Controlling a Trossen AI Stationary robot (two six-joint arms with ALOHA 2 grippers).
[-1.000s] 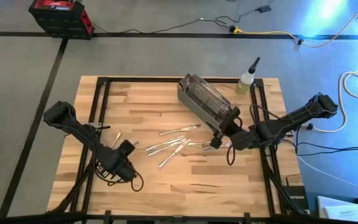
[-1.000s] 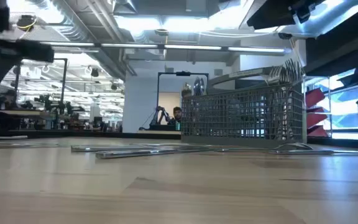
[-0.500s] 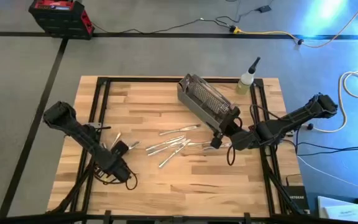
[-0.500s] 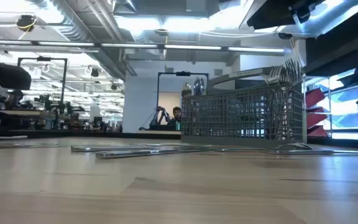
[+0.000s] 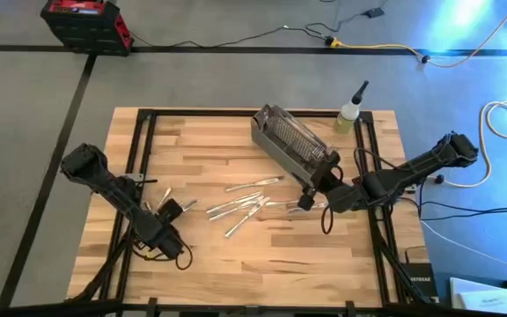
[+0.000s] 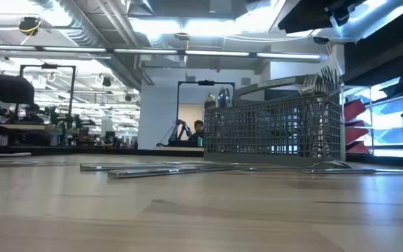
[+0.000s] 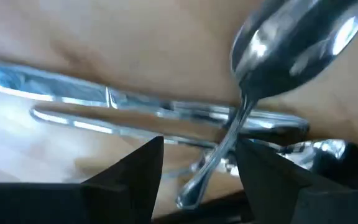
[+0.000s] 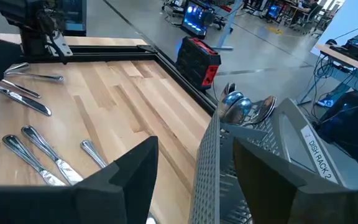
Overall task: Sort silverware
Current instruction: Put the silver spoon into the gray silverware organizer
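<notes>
At the far left, beyond the table (image 5: 192,141), 1 red and black case (image 5: 86,22) is seen on the floor. 2 arms are counted, 1 at each side of the table.

The left arm is folded low over the table's left part, elbow toward the near edge. The left gripper (image 5: 169,210) is held just above the wood beside a small group of about 3 pieces. In its wrist view the fingers (image 7: 135,177) are spread apart, and the thin handle of 1 spoon (image 7: 294,46) is seen in the gap, clear of both fingers. The spoon is laid across long pieces that lie flat on the wood.

The loose silverware (image 5: 240,207) is spread around the table's middle, where about 8 pieces are counted, most of them in 1 fan and 1 lying apart above it.

To the right, 1 basket (image 5: 293,145) is set at a slant. About 3 spoon bowls (image 8: 241,107) stand up inside it, above its rim.

The right arm is stretched in from the right edge. The right gripper (image 5: 309,199) is held at the basket's near end, fingers (image 8: 126,177) parted, with the mesh wall between them.

1 bottle (image 5: 349,114) stands at the far right corner.
</notes>
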